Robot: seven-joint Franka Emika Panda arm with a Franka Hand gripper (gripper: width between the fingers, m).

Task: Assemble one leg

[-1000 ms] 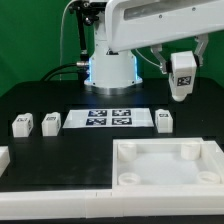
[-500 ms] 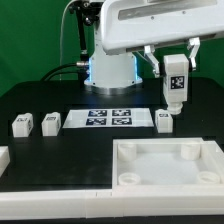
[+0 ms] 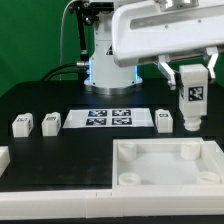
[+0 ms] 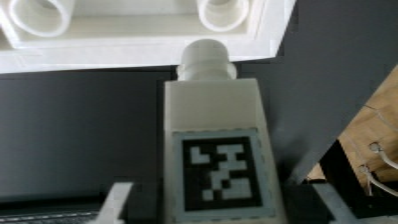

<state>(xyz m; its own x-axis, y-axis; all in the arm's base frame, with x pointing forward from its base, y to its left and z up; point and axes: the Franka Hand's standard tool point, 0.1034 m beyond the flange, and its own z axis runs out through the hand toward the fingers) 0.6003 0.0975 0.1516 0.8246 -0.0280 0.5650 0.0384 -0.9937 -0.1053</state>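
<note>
My gripper point(image 3: 191, 72) is shut on a white leg point(image 3: 192, 101) with a black-and-white tag. It holds the leg upright in the air at the exterior view's right, above the far right corner of the large white tray-like part point(image 3: 165, 163). In the wrist view the held leg point(image 4: 215, 130) fills the middle, its rounded tip pointing toward the tray's edge point(image 4: 143, 55) and near a round corner socket point(image 4: 222, 12). Three more legs lie on the black table: two at the exterior view's left point(image 3: 22, 125) point(image 3: 50, 122) and one point(image 3: 164, 119) just behind the tray.
The marker board point(image 3: 108, 118) lies flat on the table between the loose legs. The robot base point(image 3: 108, 68) stands behind it. A white strip point(image 3: 55, 195) runs along the table's front, with a white piece point(image 3: 3, 157) at the left edge.
My gripper has carried the leg toward the exterior view's right and lower, closer to the tray's far right corner. The other legs have not moved.
</note>
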